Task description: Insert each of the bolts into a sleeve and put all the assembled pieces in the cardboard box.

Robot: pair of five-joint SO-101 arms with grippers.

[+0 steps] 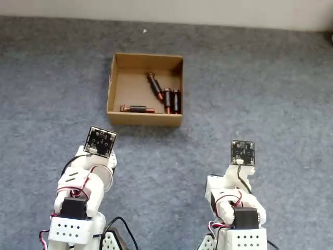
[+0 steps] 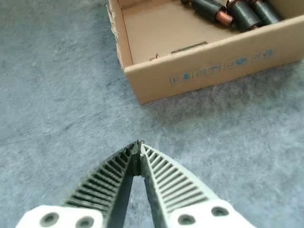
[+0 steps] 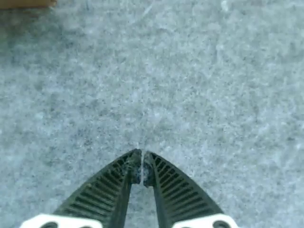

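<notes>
From above, the left arm (image 1: 83, 187) and the right arm (image 1: 234, 208) sit folded back side by side, wrists aimed out across the grey carpet (image 1: 250, 78). Ahead of the left arm, slightly toward the right arm's side, is the box (image 1: 111, 86), square, open-topped, of brown cardboard. Four pieces (image 1: 154, 86) lie in it, each a dark sleeve on a copper-coloured bolt: one along the wall nearest the arms, one slanted in the middle, two side by side against the right-side wall.

In the left wrist view, the left gripper (image 2: 138, 148) has its ribbed fingers pressed together at the tips, holding nothing, over bare carpet. The box is just beyond the tips, one corner closest; three pieces show inside.

In the right wrist view, the right gripper (image 3: 141, 159) is likewise pressed together and empty above fuzzy, flecked carpet.
</notes>
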